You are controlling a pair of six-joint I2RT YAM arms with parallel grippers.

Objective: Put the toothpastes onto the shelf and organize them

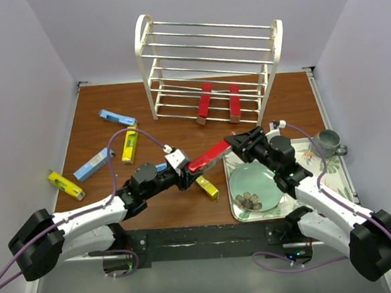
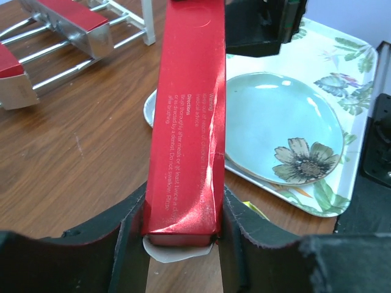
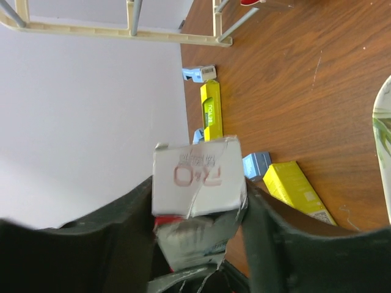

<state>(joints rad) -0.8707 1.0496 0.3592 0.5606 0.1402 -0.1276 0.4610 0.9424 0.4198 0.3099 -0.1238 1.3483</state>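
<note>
A red toothpaste box [image 1: 208,157] hangs above the table between both grippers. My left gripper [image 1: 186,169] is shut on its near end; in the left wrist view the box [image 2: 186,122] is clamped between the jaws [image 2: 183,207]. My right gripper [image 1: 235,142] is opening around the far end, whose silver flap [image 3: 195,174] fills that gripper's jaws [image 3: 198,198]. Two red boxes [image 1: 206,100] [image 1: 234,102] lie on a low tier of the white shelf [image 1: 142,36]. Yellow boxes [image 1: 129,145] [image 1: 65,185] [image 1: 208,186] and blue boxes [image 1: 117,118] [image 1: 93,164] lie on the table.
A floral tray [image 1: 335,177] at the right holds a pale green plate [image 1: 253,183] and a grey mug [image 1: 329,140]. A third blue box [image 1: 162,167] is partly hidden under my left arm. White walls close in both sides.
</note>
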